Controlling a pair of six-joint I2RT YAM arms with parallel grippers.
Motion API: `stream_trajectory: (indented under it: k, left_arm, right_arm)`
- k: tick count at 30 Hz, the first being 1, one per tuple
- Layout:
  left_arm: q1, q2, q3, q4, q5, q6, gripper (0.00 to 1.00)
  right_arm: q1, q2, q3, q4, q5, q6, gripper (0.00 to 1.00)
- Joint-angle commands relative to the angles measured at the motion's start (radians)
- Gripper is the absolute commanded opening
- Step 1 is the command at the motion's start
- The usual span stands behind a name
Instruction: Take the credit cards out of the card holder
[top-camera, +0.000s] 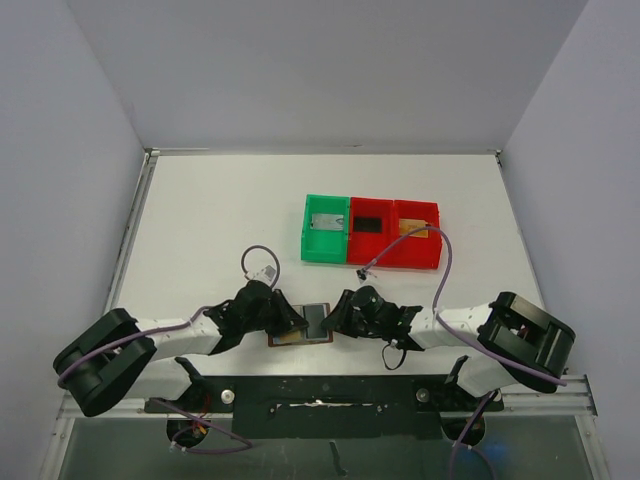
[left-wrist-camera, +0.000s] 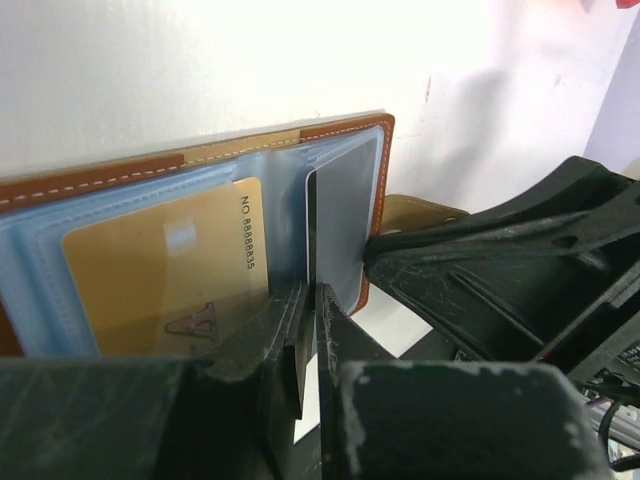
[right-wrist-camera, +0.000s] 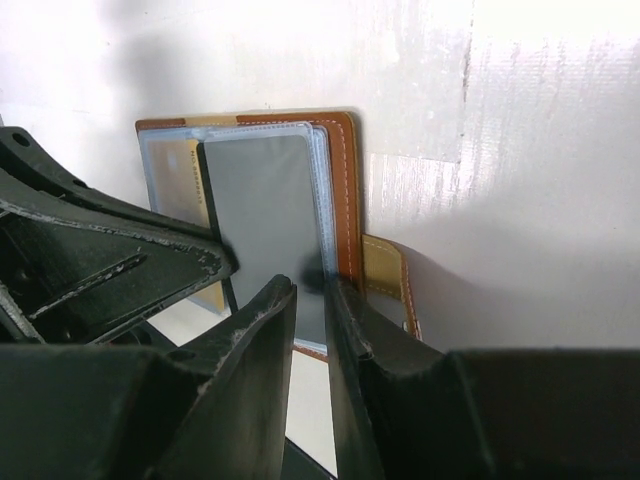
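Observation:
The brown card holder (top-camera: 288, 338) lies open on the table between both grippers. A golden-orange card (left-wrist-camera: 165, 275) sits in its left clear sleeve. A grey card (right-wrist-camera: 262, 215) fills the right sleeve leaf, which is raised edge-on in the left wrist view. My left gripper (left-wrist-camera: 312, 300) is shut on the left edge of that leaf; whether it pinches the sleeve alone or the card too is hidden. My right gripper (right-wrist-camera: 312, 288) hovers over the holder's right edge beside the brown tab (right-wrist-camera: 385, 275), jaws a narrow gap apart with nothing between them.
A green tray (top-camera: 308, 238) and two red trays (top-camera: 352, 246) (top-camera: 433, 245) stand in a row at the back right, each with a flat card-like piece inside. Both arms' fingers nearly touch over the holder. The cable of the right arm (top-camera: 440, 270) loops by the trays.

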Motion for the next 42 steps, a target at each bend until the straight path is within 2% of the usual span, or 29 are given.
stream_trajectory:
  k: [1, 11, 23, 28, 32, 36, 42]
  left_arm:
    - [-0.008, -0.073, -0.015, 0.088, -0.002, -0.044, 0.0]
    - [0.0, -0.147, -0.03, -0.007, -0.002, 0.001, 0.0]
    - [0.041, -0.177, -0.065, -0.02, 0.063, 0.046, 0.0]
    - [0.044, -0.174, -0.065, -0.018, 0.075, 0.053, 0.0]
    - [0.046, -0.162, -0.064, -0.008, 0.083, 0.054, 0.0]
    - [0.047, -0.154, -0.063, 0.004, 0.089, 0.053, 0.0]
    - [0.05, -0.153, -0.056, 0.006, 0.093, 0.052, 0.0]
  right_arm:
    - [0.003, 0.059, -0.045, -0.122, 0.01, -0.023, 0.22]
    - [0.002, 0.069, -0.03, -0.126, 0.003, -0.037, 0.22]
    - [0.001, 0.026, -0.028, -0.118, -0.018, -0.057, 0.23]
    - [0.002, -0.066, 0.035, -0.142, -0.072, -0.126, 0.29]
    - [0.001, -0.117, 0.158, -0.241, -0.065, -0.194, 0.33]
    - [0.003, -0.061, 0.24, -0.27, -0.052, -0.218, 0.33]
    - [0.003, 0.09, 0.229, -0.209, -0.095, -0.183, 0.33]
